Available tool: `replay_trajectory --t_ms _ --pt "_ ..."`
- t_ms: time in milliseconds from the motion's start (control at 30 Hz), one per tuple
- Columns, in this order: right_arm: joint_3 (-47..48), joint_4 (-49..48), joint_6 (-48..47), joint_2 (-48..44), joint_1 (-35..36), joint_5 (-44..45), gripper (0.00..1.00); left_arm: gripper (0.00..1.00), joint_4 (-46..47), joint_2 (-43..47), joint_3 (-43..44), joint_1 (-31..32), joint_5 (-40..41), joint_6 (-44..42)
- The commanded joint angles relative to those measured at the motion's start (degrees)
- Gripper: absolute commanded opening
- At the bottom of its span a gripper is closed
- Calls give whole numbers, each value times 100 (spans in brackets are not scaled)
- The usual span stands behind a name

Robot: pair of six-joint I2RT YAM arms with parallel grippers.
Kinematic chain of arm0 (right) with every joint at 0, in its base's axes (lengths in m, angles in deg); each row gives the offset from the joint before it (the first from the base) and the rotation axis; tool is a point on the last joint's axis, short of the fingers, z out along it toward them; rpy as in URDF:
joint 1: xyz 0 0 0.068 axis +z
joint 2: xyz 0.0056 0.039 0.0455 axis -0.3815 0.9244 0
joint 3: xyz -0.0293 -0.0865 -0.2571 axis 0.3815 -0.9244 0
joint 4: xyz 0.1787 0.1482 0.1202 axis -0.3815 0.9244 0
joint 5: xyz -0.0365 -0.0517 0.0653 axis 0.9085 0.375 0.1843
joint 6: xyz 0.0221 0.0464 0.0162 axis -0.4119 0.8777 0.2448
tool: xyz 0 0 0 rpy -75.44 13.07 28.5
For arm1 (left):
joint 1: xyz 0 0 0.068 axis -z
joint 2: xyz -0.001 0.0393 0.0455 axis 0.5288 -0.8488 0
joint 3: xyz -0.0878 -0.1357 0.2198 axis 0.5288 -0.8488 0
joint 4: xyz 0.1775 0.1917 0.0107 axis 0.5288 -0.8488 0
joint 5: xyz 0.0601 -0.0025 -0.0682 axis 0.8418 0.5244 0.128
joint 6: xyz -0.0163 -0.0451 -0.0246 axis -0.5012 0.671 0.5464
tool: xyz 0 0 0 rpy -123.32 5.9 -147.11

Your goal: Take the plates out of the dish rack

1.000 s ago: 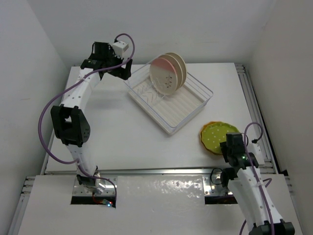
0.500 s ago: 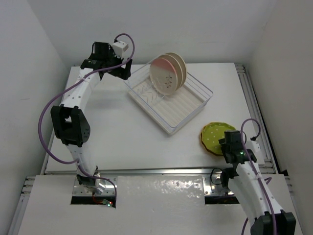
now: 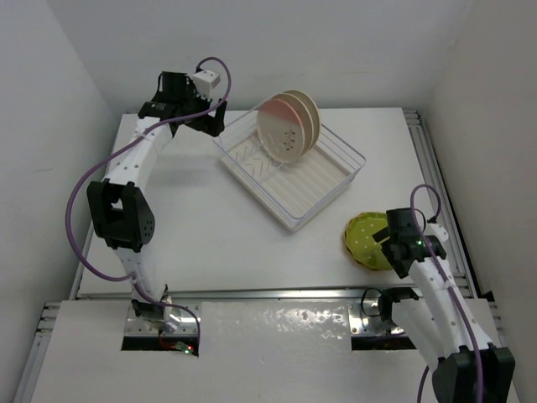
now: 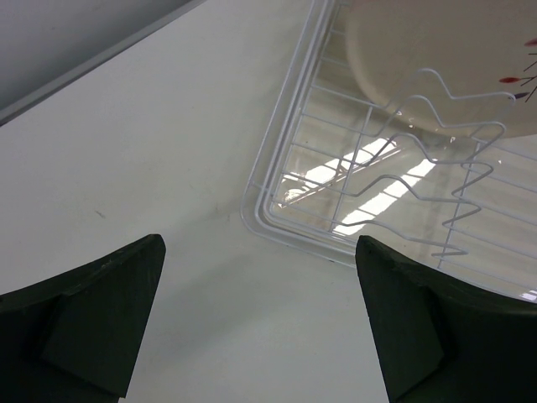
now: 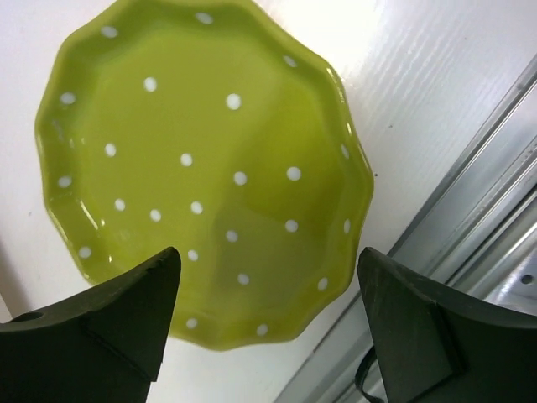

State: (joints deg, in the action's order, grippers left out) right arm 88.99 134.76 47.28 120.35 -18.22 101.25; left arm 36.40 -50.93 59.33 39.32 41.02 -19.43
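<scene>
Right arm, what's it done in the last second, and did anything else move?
The right hand opened and let go of the yellow-green plate, which lies flat on the table; its arm shifted slightly to the right. The left hand, open beside the dish rack, stayed put, as did the pink plate and beige plate standing in the rack.

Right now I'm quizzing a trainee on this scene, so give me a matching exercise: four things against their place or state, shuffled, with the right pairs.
Things:
1. green dotted plate
2. pink plate
3. left tool
4. right tool

Place or state:
A. open, at a corner of the dish rack
B. standing upright in the rack
C. open, above the flat plate
D. lying flat, outside the rack

Pairs: 1-D; 2-B; 3-A; 4-C
</scene>
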Motion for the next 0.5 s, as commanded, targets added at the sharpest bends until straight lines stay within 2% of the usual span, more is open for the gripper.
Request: replay_trajectory --t_ms 0,133,167,200,233,300,367,400,467 --pt "478 345 -509 123 -8 -10 84 95 222 23 129 -19 26 -32" --pt "768 -101 -1536 158 -8 -307 65 95 213 23 138 -19 26 -50" --pt "830 -529 -2339 202 1 -839 55 95 213 23 138 -19 26 -50" --pt "830 -768 -2817 228 1 -1245 51 95 213 15 138 -19 35 -50" --pt "770 -962 -3640 255 19 -1692 49 95 213 6 138 -19 26 -59" --pt "699 -1235 -4260 403 132 -2711 49 95 205 15 120 -19 35 -59" --pt "646 -1175 -4778 518 447 -2638 44 95 205 23 111 -19 43 -50" --pt "629 -1140 -4834 579 571 -2272 42 95 187 23 103 -19 43 -59" --pt "654 -1245 -5060 773 695 -2433 40 95 187 32 76 -19 61 -59"
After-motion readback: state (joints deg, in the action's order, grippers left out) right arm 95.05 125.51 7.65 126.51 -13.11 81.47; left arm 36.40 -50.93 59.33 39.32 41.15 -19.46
